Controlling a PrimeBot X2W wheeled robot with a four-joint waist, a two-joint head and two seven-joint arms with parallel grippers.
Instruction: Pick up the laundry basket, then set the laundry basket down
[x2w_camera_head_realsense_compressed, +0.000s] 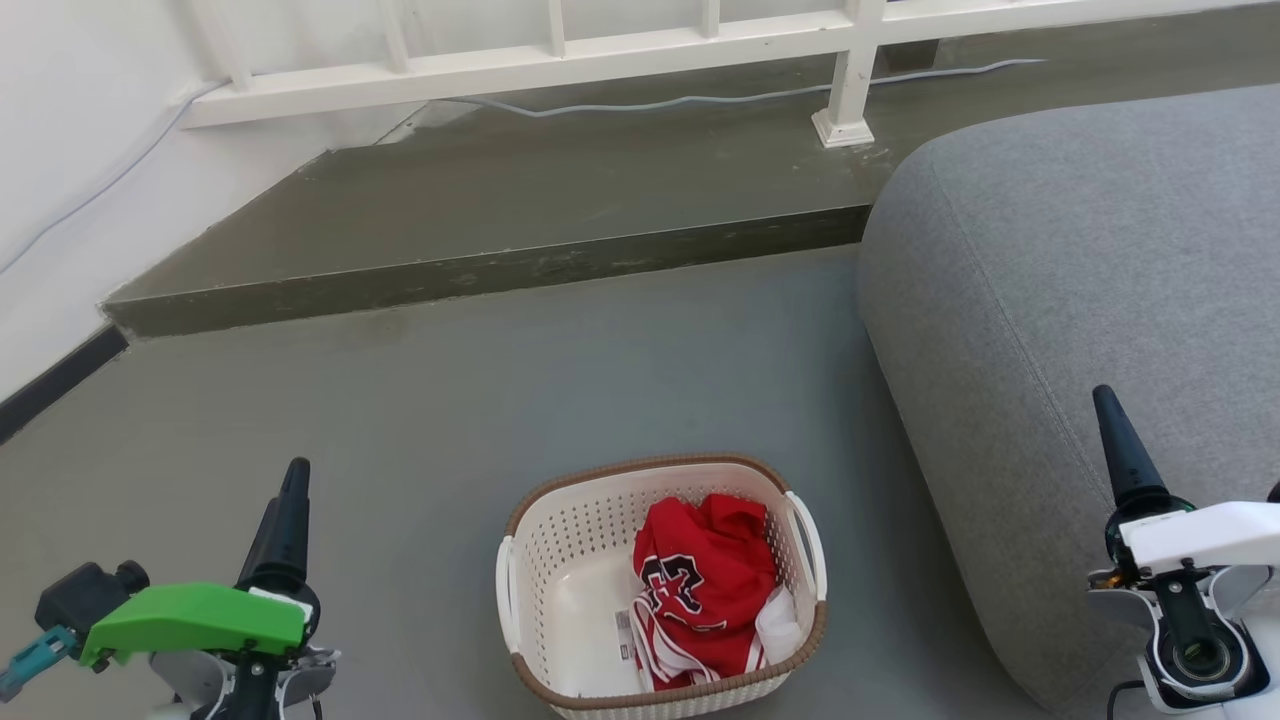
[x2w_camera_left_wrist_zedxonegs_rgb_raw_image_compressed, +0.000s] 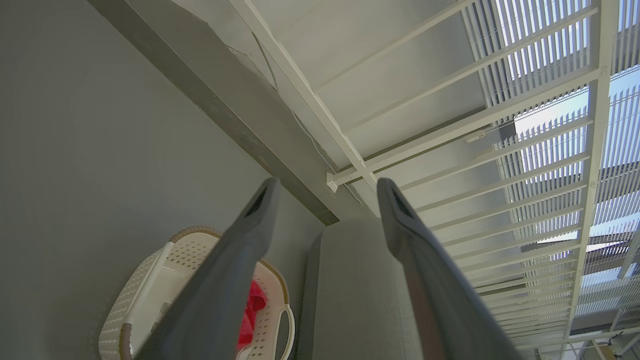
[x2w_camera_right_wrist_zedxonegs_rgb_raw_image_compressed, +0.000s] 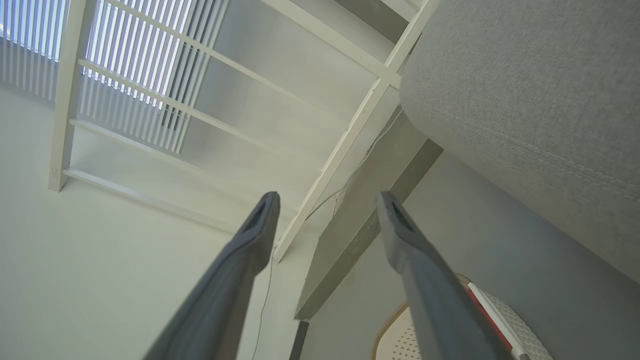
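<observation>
Floor (x2w_camera_head_realsense_compressed: 560, 370): grey and smooth, running from the near edge out to a raised step (x2w_camera_head_realsense_compressed: 480, 270) at the far side.
Sofa (x2w_camera_head_realsense_compressed: 1080, 330): a big grey fabric bulk on the right, its rounded corner well beyond the basket, by the raised step.
Railing (x2w_camera_head_realsense_compressed: 560, 60): white bars along the far edge of the step, one post (x2w_camera_head_realsense_compressed: 848, 90) standing on it; a pale cable (x2w_camera_head_realsense_compressed: 700, 100) trails along the step behind.
Wall (x2w_camera_head_realsense_compressed: 70, 150): white, on the far left, with a dark skirting strip at its foot.
Laundry basket (x2w_camera_head_realsense_compressed: 560, 560): sitting on the floor, near and in the middle, between the two arms and apart from both. Cream perforated walls, brown woven-look rim, a white loop handle on each side.
Red garment (x2w_camera_head_realsense_compressed: 705, 585): bunched in the right half of the basket, red with black and white lettering and white trim.
Left gripper (x2w_camera_left_wrist_zedxonegs_rgb_raw_image_compressed: 325, 190): near left, well clear of the basket, fingers spread wide with nothing between them. A green cover sits on its wrist.
Right gripper (x2w_camera_right_wrist_zedxonegs_rgb_raw_image_compressed: 325, 200): near right, in front of the sofa, fingers likewise parted and empty.
</observation>
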